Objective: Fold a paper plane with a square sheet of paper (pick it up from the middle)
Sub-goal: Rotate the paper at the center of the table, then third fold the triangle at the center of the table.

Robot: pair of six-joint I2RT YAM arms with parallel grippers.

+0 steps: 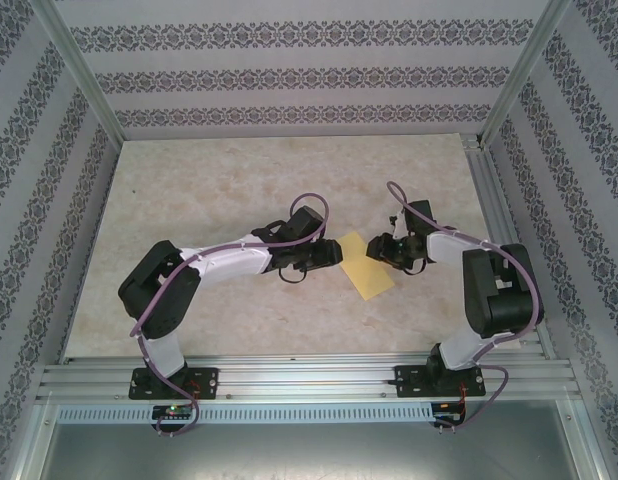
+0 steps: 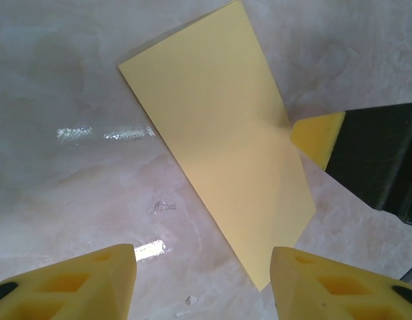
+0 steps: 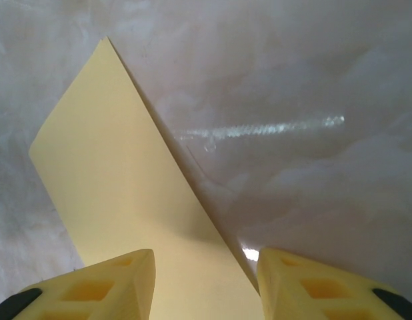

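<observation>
Grippers, top view: left gripper (image 1: 334, 254) and right gripper (image 1: 381, 250) flank the sheet of paper (image 1: 367, 268) on the counter (image 1: 219, 190).
Left wrist: our fingers (image 2: 93, 283) stand spread, empty; the sheet lies flat ahead, the right gripper's pad (image 2: 318, 137) touching its edge.
Right wrist: fingers spread, the sheet's long edge running between them, pinching nothing.
Doing it well: we'd pin one side, lift the other edge slowly, and match corners before creasing.

Paper (image 1: 366, 265) flat on table (image 1: 189, 190), right of centre. Left gripper (image 1: 340, 251) at paper's left edge. Right gripper (image 1: 375, 248) over its far-right edge, facing left gripper.
</observation>
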